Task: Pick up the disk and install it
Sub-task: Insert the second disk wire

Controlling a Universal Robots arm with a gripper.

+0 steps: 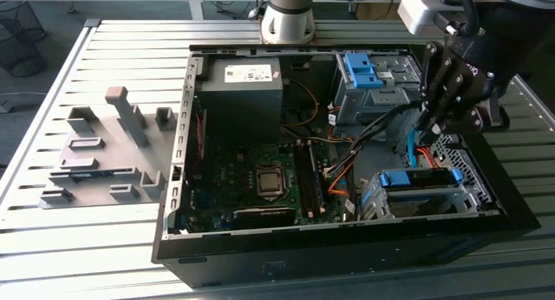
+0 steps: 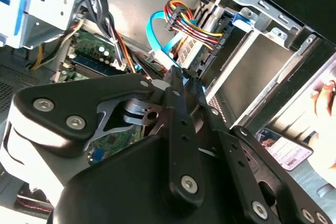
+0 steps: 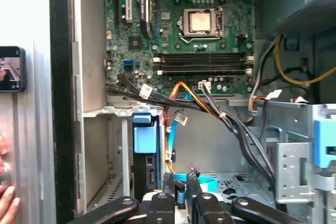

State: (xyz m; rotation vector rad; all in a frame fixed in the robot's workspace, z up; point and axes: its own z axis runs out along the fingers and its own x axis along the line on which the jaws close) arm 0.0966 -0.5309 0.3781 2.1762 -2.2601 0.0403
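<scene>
Hovering inside the open computer case (image 1: 178, 183), past the motherboard (image 1: 260, 176), your pincer (image 1: 431, 126) reads narrow, fingers nearly together, holding nothing. The disk (image 1: 422, 178) sits seated in the lower drive cage (image 1: 381, 202), just beside the fingertips toward the case's front edge. Cables (image 1: 342, 173) crowd the gap.

Open computer case (image 1: 173, 202) lies on slatted table (image 1: 87, 248), filling centre and right of the exterior view. Fixture blocks (image 1: 104, 150) sit on the table at frame left, beside the case. Inside: power supply box (image 1: 243, 86) upper centre; motherboard (image 1: 251, 183) below it; upper drive cage (image 1: 373, 86) upper right; the disk (image 1: 420, 180) seated in lower drive cage (image 1: 416, 196) at lower right. Gripper (image 1: 431, 128) hangs above that cage, just upper right of it. Cables (image 1: 347, 163) run between motherboard and cages.
</scene>
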